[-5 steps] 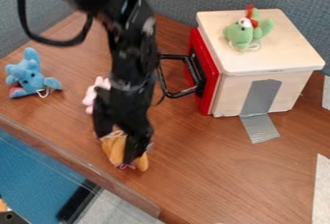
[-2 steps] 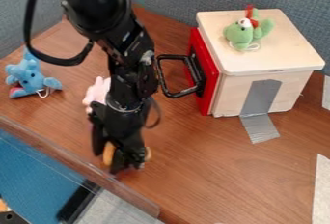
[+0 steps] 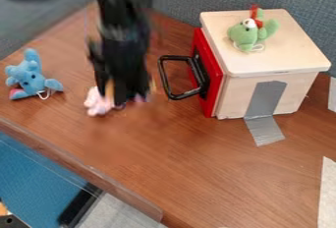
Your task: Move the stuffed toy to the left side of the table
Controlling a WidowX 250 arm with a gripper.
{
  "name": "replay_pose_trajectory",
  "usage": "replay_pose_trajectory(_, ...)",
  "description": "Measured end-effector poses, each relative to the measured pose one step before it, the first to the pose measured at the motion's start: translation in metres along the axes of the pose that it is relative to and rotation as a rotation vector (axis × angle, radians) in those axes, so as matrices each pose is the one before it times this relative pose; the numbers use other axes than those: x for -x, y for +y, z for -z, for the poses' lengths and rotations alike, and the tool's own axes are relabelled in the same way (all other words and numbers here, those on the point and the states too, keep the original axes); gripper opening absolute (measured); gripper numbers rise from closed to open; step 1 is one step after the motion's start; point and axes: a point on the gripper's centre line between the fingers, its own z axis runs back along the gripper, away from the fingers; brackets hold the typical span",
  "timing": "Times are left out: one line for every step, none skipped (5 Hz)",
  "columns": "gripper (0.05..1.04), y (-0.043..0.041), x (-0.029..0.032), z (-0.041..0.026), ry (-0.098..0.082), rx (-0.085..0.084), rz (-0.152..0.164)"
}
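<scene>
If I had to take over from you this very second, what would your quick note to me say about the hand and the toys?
Hand: above the table, left of the red door's black handle in the picture; it appears closed on the tan toy, though blur hides most of it.
Other toys: pink right by the hand, blue at far left, green on the wooden box.
Done: tan toy picked up from its earlier spot near the front edge.
Left: probably carry it further left, set it down, let go.

no readable text or labels on anything here.
</scene>
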Motion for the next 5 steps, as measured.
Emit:
replay_pose_trajectory(0.349, 0.04128, -0.02349, -0.01545, -0.0378, 0.0016, -0.0926)
replay_pose_trajectory(0.349, 0.05243, -0.02836, 0.01201, 0.0043, -0.0286, -0.1211)
replay_pose_trajectory(0.349, 0.04792, -0.02199, 0.02222, 0.0278, -0.0171, -0.0761)
replay_pose_trajectory(0.349, 0.02657, -0.01077, 0.02691, 0.0284, 0.0022, -0.0480)
replay_pose_trajectory(0.396, 0.00612, 0.00065, 0.02684, 0.0544, -0.0160, -0.0094)
